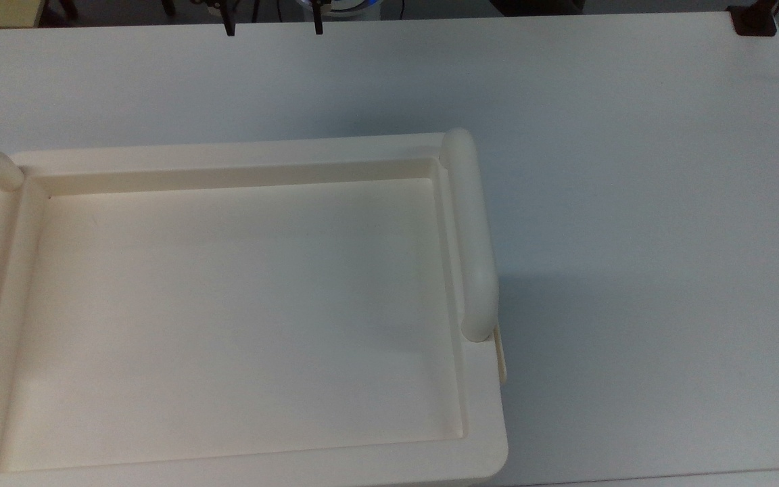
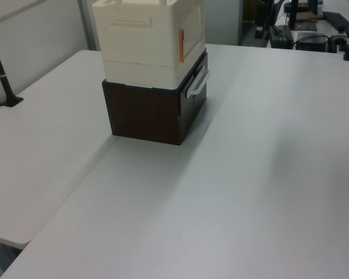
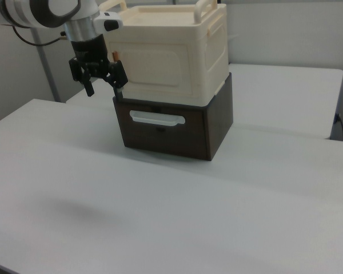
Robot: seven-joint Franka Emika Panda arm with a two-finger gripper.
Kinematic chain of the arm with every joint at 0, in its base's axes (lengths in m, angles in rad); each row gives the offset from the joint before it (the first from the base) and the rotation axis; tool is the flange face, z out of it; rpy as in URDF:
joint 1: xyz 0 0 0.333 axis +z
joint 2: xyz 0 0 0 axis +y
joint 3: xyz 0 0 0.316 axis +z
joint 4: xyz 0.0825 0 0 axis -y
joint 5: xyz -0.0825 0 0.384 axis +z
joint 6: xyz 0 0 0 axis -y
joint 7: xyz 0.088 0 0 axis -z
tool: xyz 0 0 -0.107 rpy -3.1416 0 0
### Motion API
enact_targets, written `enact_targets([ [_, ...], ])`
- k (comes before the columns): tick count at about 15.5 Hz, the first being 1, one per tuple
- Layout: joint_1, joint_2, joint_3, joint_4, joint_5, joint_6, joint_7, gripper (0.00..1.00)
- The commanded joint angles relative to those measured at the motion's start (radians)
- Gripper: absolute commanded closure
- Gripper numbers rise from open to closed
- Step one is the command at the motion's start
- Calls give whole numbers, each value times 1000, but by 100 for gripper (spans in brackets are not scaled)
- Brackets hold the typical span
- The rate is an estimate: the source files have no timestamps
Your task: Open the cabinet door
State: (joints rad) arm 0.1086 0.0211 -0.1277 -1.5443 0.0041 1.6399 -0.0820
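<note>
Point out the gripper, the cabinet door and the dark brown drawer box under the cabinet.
gripper (image 3: 104,87): right view, between its two black fingertips.
cabinet door (image 3: 157,66): right view, middle of the cream front panel.
dark brown drawer box (image 3: 183,140): right view, its front face below the white handle.

Cream cabinet (image 3: 171,54), cabinet door (image 3: 154,65) shut

The cabinet (image 3: 171,54) looks like smooth cream plastic with a soft, faintly satin sheen, and its door (image 3: 155,67) is the same plastic with a raised moulded rim. Under it stands a box (image 3: 174,128) with a dark brown, wood-like matt finish and a pale, smooth handle (image 3: 157,119). The counter (image 3: 177,211) is flat, matt white-grey. The fingers (image 3: 119,80) look like dull black material.
</note>
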Motion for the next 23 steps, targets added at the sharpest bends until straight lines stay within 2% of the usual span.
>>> enact_targets([
  [1, -27, -23, 43, -36, 5, -8, 18, 0],
  [18, -47, -26, 57, -37, 13, -12, 1, 0],
  [23, -43, -21, 57, -31, 11, 5, -146, 0],
])
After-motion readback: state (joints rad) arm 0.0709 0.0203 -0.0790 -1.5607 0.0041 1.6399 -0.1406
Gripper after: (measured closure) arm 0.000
